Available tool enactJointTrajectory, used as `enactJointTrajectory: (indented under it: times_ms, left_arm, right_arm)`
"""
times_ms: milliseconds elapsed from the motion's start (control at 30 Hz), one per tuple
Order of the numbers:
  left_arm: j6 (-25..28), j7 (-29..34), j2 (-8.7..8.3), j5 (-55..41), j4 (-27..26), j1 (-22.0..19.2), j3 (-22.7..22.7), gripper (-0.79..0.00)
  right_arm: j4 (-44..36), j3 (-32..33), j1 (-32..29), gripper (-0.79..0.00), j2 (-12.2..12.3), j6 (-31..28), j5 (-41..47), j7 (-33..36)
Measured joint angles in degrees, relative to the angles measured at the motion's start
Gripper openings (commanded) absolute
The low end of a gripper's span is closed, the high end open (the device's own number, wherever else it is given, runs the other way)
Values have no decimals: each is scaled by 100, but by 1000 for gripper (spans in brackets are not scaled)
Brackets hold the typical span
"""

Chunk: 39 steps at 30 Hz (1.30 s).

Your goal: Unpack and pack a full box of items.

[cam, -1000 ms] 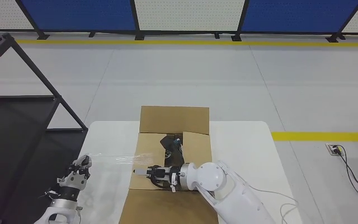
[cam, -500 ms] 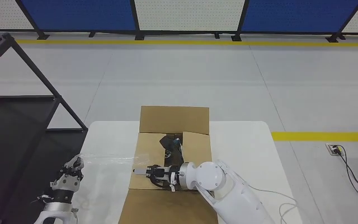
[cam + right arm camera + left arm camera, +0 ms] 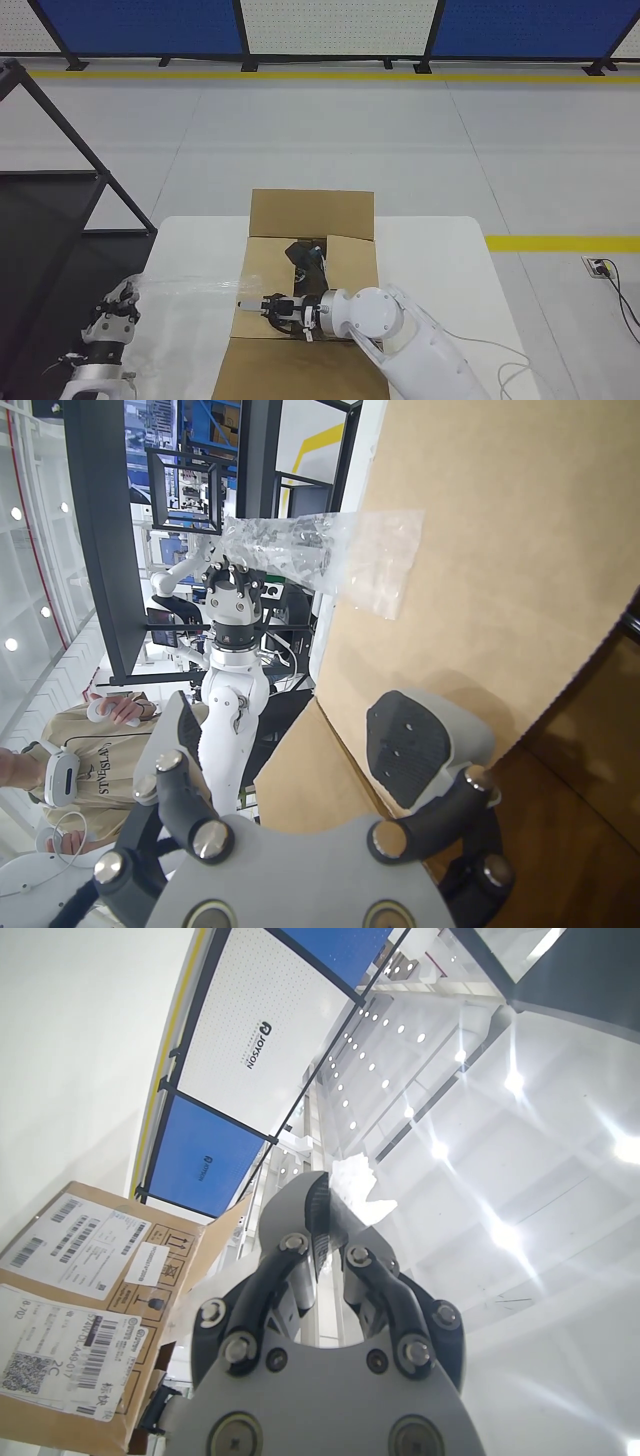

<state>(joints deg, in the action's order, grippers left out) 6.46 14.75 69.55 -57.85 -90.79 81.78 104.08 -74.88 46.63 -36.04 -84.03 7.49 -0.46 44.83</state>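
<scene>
Okay, left gripper (image 3: 330, 1208) first: its jaws are pinched tight on a clear plastic bag (image 3: 320, 545), with a crumpled tuft of film poking out just past the tips. From those jaws the bag stretches away toward the cardboard box (image 3: 310, 212), and its far end reaches one of the box's open flaps. Whether it touches the cardboard there, I cannot tell.

Over to the right gripper (image 3: 295, 730): its jaws are spread wide, with nothing held. The edge of that same flap runs between them. One dark pad (image 3: 407, 745) sits over the flap's face, close to the cardboard, and the other finger hangs out past the edge.

The bag's loose end lies ahead of those open jaws, clear of both tips. Farther ahead, beyond the bag, the left gripper points across their line, well apart.

The box stands on the white table (image 3: 440, 250) with its flaps open. A dark item (image 3: 305, 255) lies inside it, off to one side of the right jaws and near them.
</scene>
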Motion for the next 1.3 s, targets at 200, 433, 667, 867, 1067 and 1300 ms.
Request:
enactJointTrajectory:
  times_ms: [200, 433, 667, 867, 1067, 1300]
  left_arm:
    - [139, -33, 30, -121, 32, 33, 19, -785]
    - [302, -145, 67, -244, 59, 54, 50, -785]
    - [428, -188, 100, -343, 82, 66, 85, -785]
    - [574, -278, 134, -448, 87, 74, 124, -785]
    - [552, -290, 153, -572, 103, 62, 181, -785]
    - [628, -304, 182, -611, 106, 63, 216, -785]
  right_arm:
    - [23, 7, 5, 0, -20, 4, -2, 15]
    - [52, 5, 22, 0, -43, -2, -21, 39]
    - [68, 18, 24, 0, -60, 6, -32, 64]
    - [70, 40, 5, 0, -72, 0, -46, 61]
    - [68, 57, -10, 0, -79, -7, -70, 78]
    - [76, 72, -14, 0, -91, -22, -85, 121]
